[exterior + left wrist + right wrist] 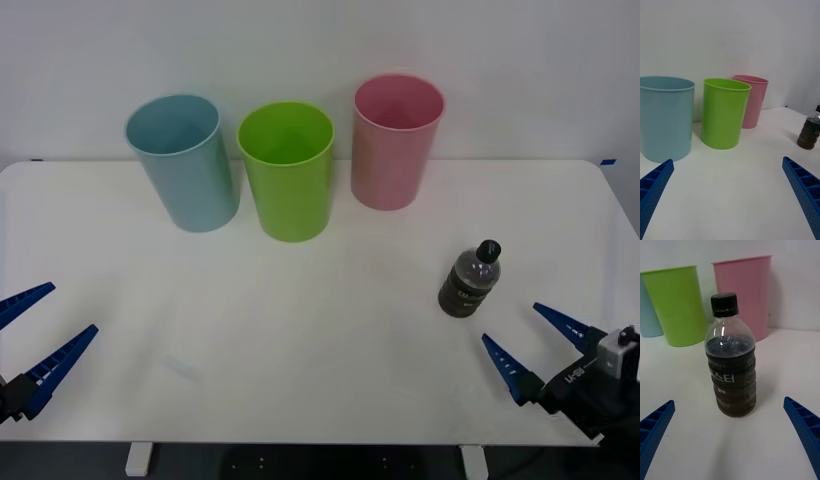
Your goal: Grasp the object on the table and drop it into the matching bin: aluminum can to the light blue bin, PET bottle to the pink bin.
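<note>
I am seeing the PET bottle [470, 280] standing upright near the desk's [300, 330] right edge. My right hand [530, 340] is hovering wide just before it; my left hand [40, 330] is waiting wide at the near left corner. The pink bin [396, 140] is standing along the far edge.

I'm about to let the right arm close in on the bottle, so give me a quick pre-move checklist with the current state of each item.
1. PET bottle upright, cap on: ok.
2. Right gripper open, bottle ahead between its fingers in the wrist view: ok.
3. Fingers not yet touching the bottle: ok.
4. Table bare between bottle and gripper: ok.
5. Pink bin upright, mouth open, beside the lime green bin: ok.
6. Left gripper open, at the table's near left edge, far from the bottle: ok.
</note>
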You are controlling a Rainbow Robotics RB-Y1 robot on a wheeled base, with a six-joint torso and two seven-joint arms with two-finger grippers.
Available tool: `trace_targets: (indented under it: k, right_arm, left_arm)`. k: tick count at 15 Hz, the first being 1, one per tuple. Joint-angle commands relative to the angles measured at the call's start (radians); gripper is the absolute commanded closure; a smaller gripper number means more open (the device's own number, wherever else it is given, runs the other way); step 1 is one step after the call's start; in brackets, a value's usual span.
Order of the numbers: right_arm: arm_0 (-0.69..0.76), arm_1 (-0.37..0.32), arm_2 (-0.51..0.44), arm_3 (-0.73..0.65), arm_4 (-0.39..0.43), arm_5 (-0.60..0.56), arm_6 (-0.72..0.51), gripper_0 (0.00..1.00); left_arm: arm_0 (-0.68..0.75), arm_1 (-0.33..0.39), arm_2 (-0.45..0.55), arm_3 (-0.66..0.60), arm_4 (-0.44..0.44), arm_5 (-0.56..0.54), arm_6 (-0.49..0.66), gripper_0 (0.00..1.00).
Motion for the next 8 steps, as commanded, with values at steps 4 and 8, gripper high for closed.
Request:
trace_targets:
  k: [4,8]
  right_arm:
    - [-0.048,0.003,0.063,0.0,-0.008,0.099,0.025,0.0]
    - [-0.098,0.005,0.098,0.037,-0.008,0.14,0.031,0.0]
  left_arm:
    - [0.0,0.0,0.0,0.0,0.0,0.0,0.0,0.0]
    - [0.0,0.0,0.0,0.0,0.0,0.0,0.0,0.0]
